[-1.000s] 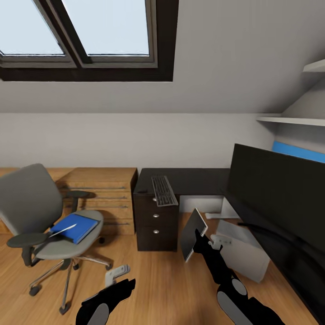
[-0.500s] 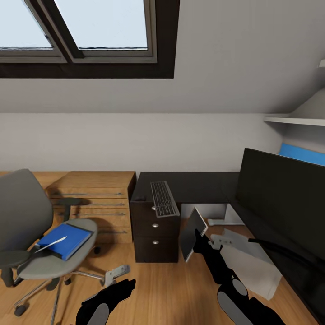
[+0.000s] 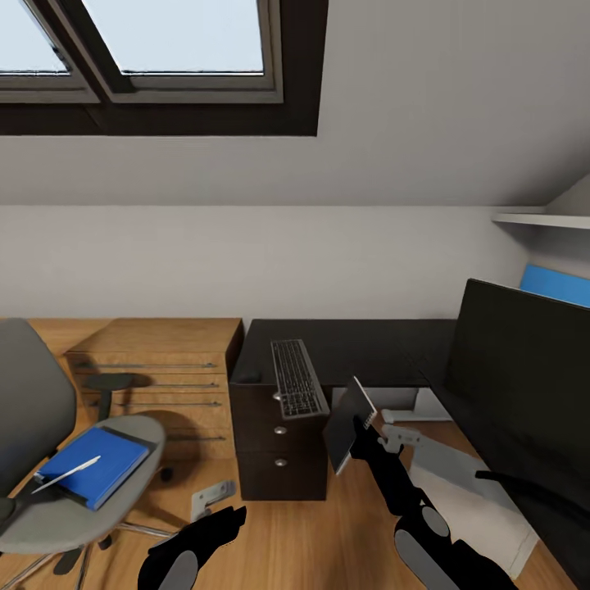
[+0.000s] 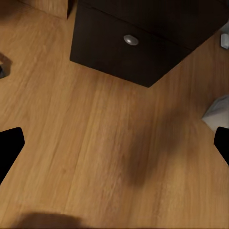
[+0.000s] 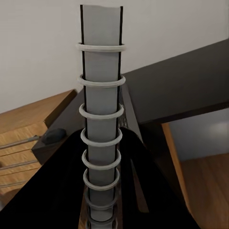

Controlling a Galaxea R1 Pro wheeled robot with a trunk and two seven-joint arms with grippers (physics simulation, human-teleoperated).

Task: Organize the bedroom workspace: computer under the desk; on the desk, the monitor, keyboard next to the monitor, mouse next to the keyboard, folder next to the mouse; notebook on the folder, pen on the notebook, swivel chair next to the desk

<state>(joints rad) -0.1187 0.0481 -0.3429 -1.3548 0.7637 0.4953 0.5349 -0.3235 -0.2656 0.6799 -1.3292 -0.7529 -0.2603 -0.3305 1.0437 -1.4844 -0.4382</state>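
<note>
Your right gripper point(image 3: 366, 426) is clamped on the notebook point(image 3: 348, 424), holding it on edge above the floor just in front of the desk point(image 3: 360, 340). In the right wrist view the spiral-bound spine of the notebook point(image 5: 100, 114) stands straight up between the two black fingers point(image 5: 143, 191).

Your left gripper point(image 3: 209, 497) hangs low over the wooden floor point(image 4: 105, 143), its jaws spread wide with nothing between them.

The keyboard point(image 3: 295, 378) lies on the desk at the left end, its near end overhanging the front edge above the drawers point(image 3: 280, 430). The mouse point(image 3: 247, 377) sits at the desk's left front corner, just beside the keyboard. The monitor point(image 3: 524, 369) stands along the desk's right wing. The computer point(image 3: 471, 483) sits on the floor beneath that wing.

The swivel chair point(image 3: 49, 459) stands apart from the desk, in front of the wooden cabinets point(image 3: 156, 369). The folder point(image 3: 94, 463) lies on its seat with the pen point(image 3: 67, 474) on top.
</note>
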